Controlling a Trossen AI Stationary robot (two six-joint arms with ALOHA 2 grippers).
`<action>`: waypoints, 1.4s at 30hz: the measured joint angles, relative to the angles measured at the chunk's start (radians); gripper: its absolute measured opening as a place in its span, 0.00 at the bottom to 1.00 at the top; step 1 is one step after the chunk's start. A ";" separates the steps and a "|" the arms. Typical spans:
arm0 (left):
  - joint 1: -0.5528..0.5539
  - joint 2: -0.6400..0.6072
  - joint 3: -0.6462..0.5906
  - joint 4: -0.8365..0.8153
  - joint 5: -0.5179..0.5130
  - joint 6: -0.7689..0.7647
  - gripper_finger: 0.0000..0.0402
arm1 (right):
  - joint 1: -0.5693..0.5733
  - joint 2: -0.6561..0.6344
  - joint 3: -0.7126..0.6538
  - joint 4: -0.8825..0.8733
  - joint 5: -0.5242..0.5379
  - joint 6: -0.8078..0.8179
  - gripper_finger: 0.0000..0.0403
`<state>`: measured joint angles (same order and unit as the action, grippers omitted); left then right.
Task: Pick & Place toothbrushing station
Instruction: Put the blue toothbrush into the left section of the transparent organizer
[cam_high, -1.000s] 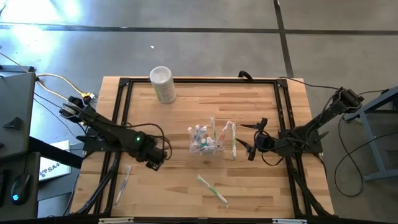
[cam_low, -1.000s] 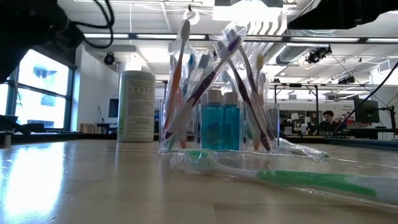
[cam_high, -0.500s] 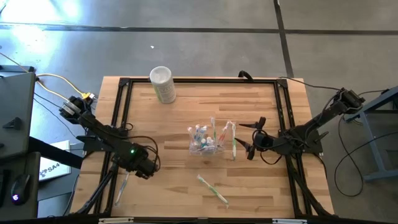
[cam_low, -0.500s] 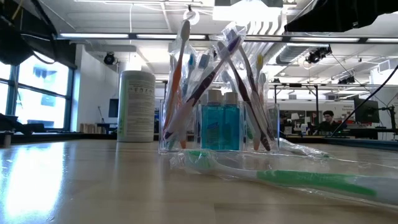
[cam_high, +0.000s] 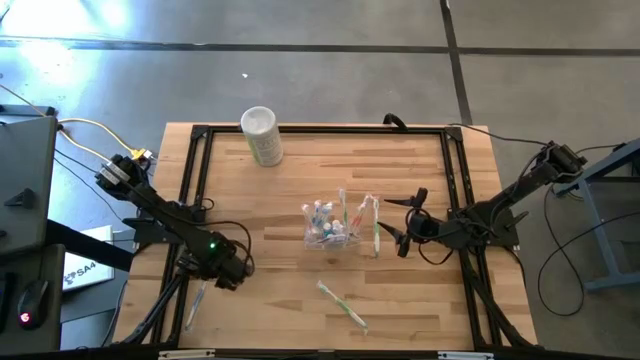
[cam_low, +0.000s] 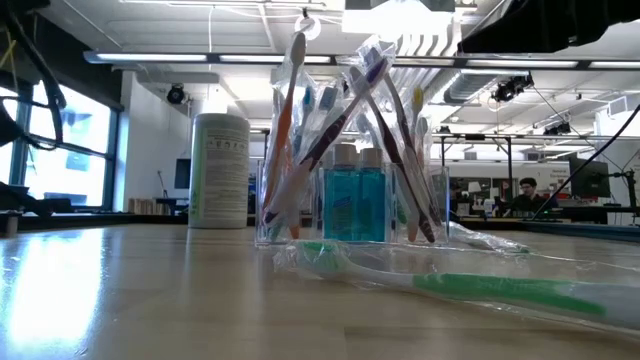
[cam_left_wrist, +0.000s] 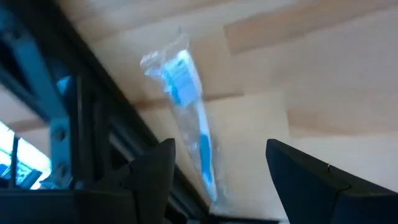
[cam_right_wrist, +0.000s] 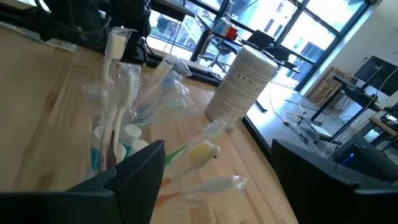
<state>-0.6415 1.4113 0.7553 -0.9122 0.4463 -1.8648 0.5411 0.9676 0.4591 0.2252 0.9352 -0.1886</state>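
The left gripper (cam_high: 228, 275) hangs near the table's left edge, just inside the black frame rail (cam_high: 190, 190), its jaws spread wide and holding nothing. Directly under it lies a wrapped blue toothbrush (cam_left_wrist: 189, 115), flat on the wood close beside the rail, so little room is left on that side. The right gripper (cam_high: 403, 232) waits over the right half of the table, its fingers also wide apart and empty, just beside the clear cup (cam_high: 331, 226).

That cup stands upright near the table's middle, crowded with leaning toothbrushes (cam_low: 300, 130) and teal mouthwash bottles (cam_low: 352, 205). One wrapped toothbrush (cam_high: 376, 226) lies against the cup's right side, between it and the right gripper. A green toothbrush (cam_high: 343, 305) in its wrapper lies flat toward the front edge, well apart from both grippers.

A white cylinder (cam_high: 262, 135) stands at the back rail, left of centre. Bare wood stretches open between the cup and the left gripper, and across the back of the table (cam_high: 330, 160).
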 joint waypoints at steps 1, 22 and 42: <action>0.000 0.000 -0.016 0.022 -0.002 -0.003 0.61 | 0.000 0.000 0.000 -0.003 0.000 0.001 0.71; 0.000 -0.002 -0.218 0.298 0.118 -0.063 0.50 | 0.000 0.000 0.000 -0.043 0.000 0.012 0.71; 0.176 -0.001 -0.175 0.215 -0.064 0.299 0.02 | 0.000 0.000 0.000 -0.108 -0.001 0.084 0.71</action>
<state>-0.4654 1.4107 0.5803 -0.6969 0.3820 -1.5658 0.5407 0.9676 0.4591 0.1167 0.9342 -0.1051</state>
